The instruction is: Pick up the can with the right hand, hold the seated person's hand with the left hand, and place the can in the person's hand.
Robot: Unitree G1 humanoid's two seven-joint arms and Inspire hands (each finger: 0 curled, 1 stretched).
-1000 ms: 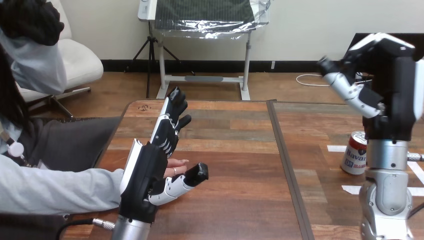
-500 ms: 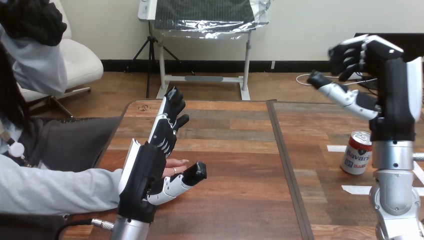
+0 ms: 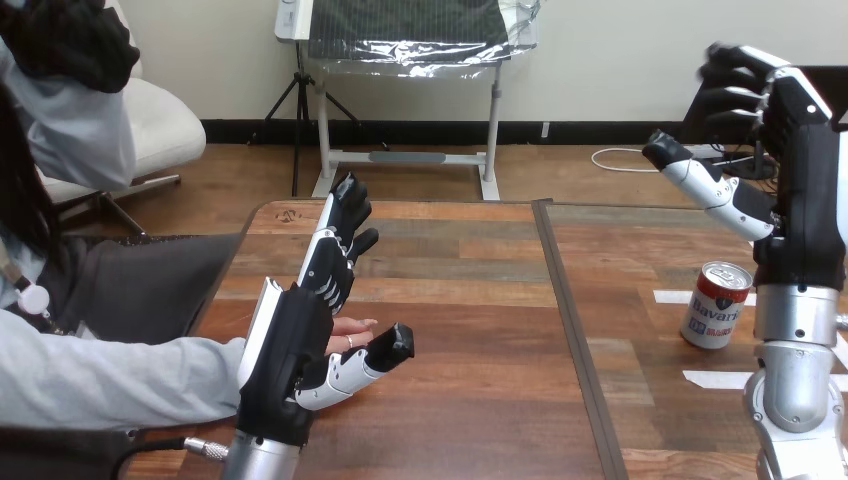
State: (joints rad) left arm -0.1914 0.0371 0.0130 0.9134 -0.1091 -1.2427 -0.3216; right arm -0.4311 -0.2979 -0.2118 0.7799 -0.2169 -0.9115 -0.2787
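Note that the can (image 3: 716, 306) stands free on the table (image 3: 470, 300) at right, below your raised, half-open right hand (image 3: 805, 180), while the straight-fingered left hand (image 3: 290, 345) flanks the person's hand (image 3: 352, 328), apparently to steady it.

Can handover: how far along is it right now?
Nothing finished. In hand: the left hand sits open beside the person's hand, fingers straight, not curled round it. The right hand hovers half-open above the can, which stands untouched on the table. Left: grasp the can, hold the hand, deliver.
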